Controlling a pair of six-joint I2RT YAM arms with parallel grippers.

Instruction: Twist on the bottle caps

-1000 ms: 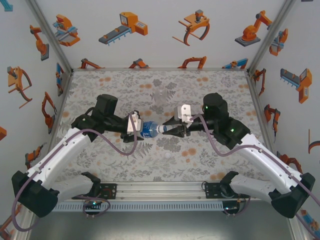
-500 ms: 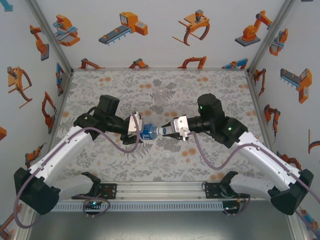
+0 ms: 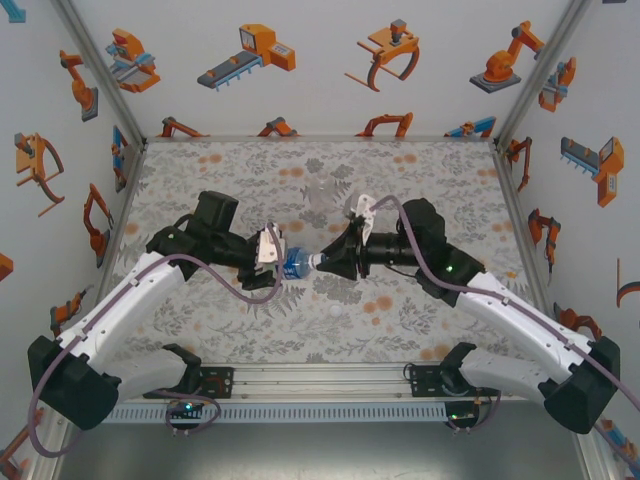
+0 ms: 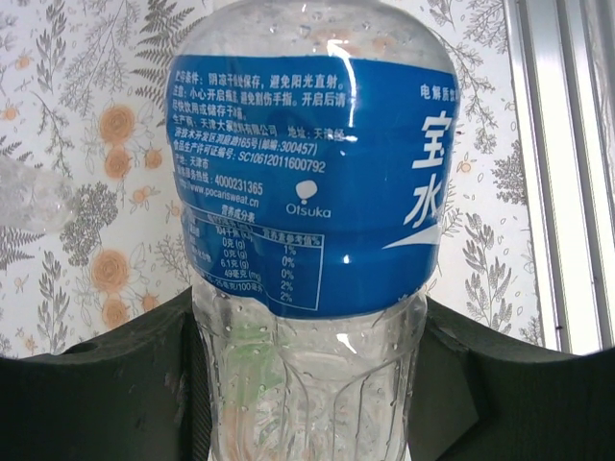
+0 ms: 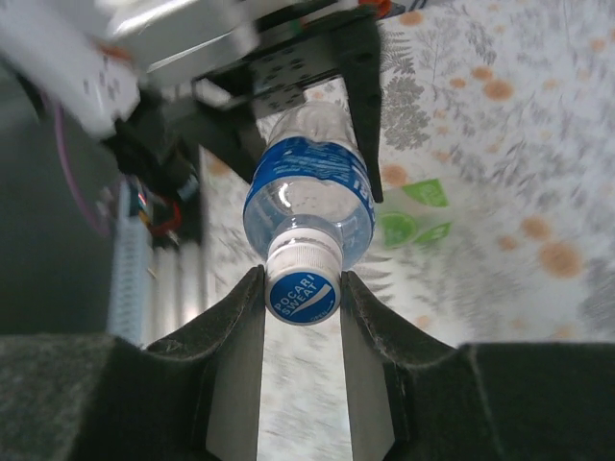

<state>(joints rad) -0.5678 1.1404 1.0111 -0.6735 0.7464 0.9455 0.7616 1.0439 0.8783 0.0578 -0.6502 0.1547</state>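
Right wrist: right jaws clenched on cap point(image 5: 304, 288), seated on blue-label bottle point(image 5: 309, 197); left jaws grasp its body above tabletop point(image 3: 420, 320) centre. Tightening underway. Plain bottle point(image 3: 322, 195) at 12 o'clock, probably uncapped.

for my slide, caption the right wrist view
Right tool pinching the cap on the blue-label bottle.

- Bottles: two that can be counted. One is the blue-labelled bottle point(image 3: 294, 263), the other the plain clear bottle point(image 3: 322, 193).
- Green patches point(image 5: 404, 228): a few lie on the desk point(image 3: 200, 330) in the right wrist view. They are too blurred to count as a third bottle.
- Caps: two, the cap point(image 5: 303, 281) with a white ribbed side and a blue top, and a loose white one on the desk.
- Arms: two, the left arm point(image 3: 130, 290) and the right arm point(image 3: 510, 310).
- Grippers: two, the left gripper point(image 3: 283, 262) and the right gripper point(image 3: 322, 261), each with one pair of jaws.
- Desks: one.
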